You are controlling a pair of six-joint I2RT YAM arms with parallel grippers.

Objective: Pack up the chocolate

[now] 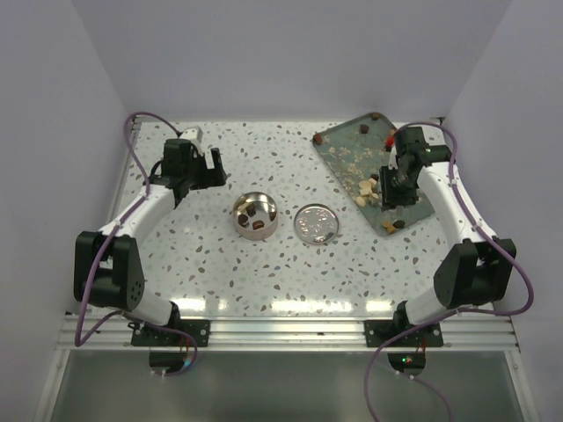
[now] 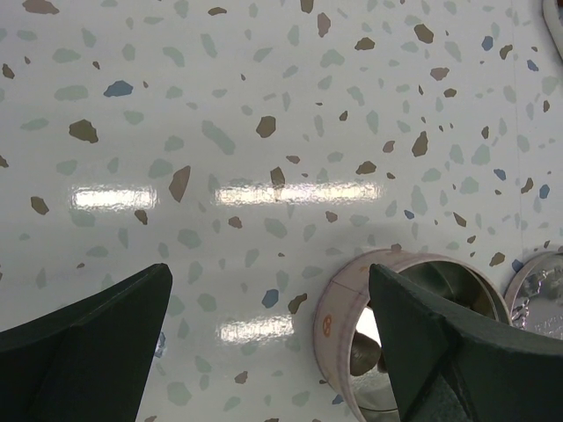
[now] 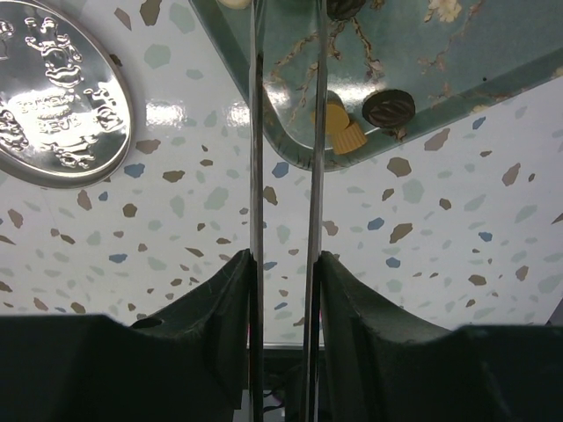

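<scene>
Spread wide, the left gripper (image 2: 270,281) hangs over bare tabletop (image 2: 264,105) toward the far left corner, with the round tin (image 2: 339,303) just beside its right finger. The tin sits mid-table, and its lid (image 1: 315,223) lies flat just to the right. A few dark lumps of chocolate (image 1: 254,217) lie inside the tin. More lumps, dark and tan, lie scattered on the tray (image 1: 343,149) by the far right corner. The right gripper (image 3: 286,176) hovers over the tray's near edge. The thin arms of the metal tongs it holds stand narrowly apart, tips out of view, so I cannot tell whether they pinch anything.

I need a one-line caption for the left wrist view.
Open left hand above the speckled table, near the round tin with chocolate inside.
</scene>
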